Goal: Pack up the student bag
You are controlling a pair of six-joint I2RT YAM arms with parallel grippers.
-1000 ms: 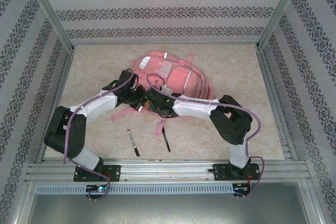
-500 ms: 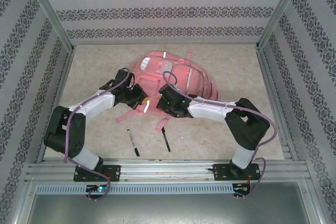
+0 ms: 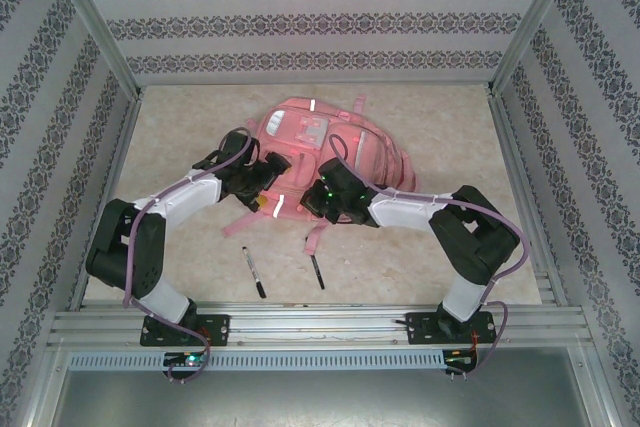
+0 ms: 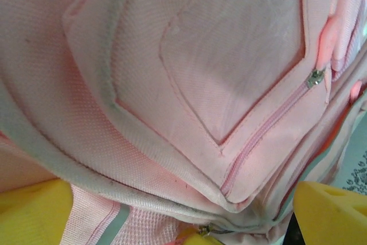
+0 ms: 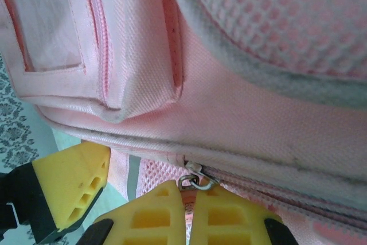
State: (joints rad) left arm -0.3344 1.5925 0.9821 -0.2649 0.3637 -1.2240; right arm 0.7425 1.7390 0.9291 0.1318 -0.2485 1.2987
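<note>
Inspected from left to right. Found the left gripper point(image 3: 265, 172) at the near-left flank of the student bag point(image 3: 325, 142), fingers point(image 4: 34, 213) spread wide and clamping nothing. Saw pink fabric and a zipped front pocket point(image 4: 229, 55) lying in the gap between them. Judged this to be a bracing or standby post, placed close to steady the cloth while the other arm works a zip.

Noted a black pen point(image 3: 254, 273) and a second pen point(image 3: 316, 270) on the table point(image 3: 450, 127) toward the arm bases, apart from the bag and not yet packed. Rated the task as early, at the opening step.

Located the bag lying flat, front pockets up, toward the far middle of the table, with its straps point(image 3: 238, 226) trailing toward the near edge.

Found the right gripper point(image 3: 320, 197) low on the bag's near side, closed tight. Appears to be pinching the tab of a zip pull point(image 5: 195, 181) on the long main zip point(image 5: 287, 195), with the metal ring just clear of the fingertips. Judged the hold as chosen for drawing the slider along the seam to open the compartment.

Flagged one risk: thin tab, liable to slip out under a sideways tug.
</note>
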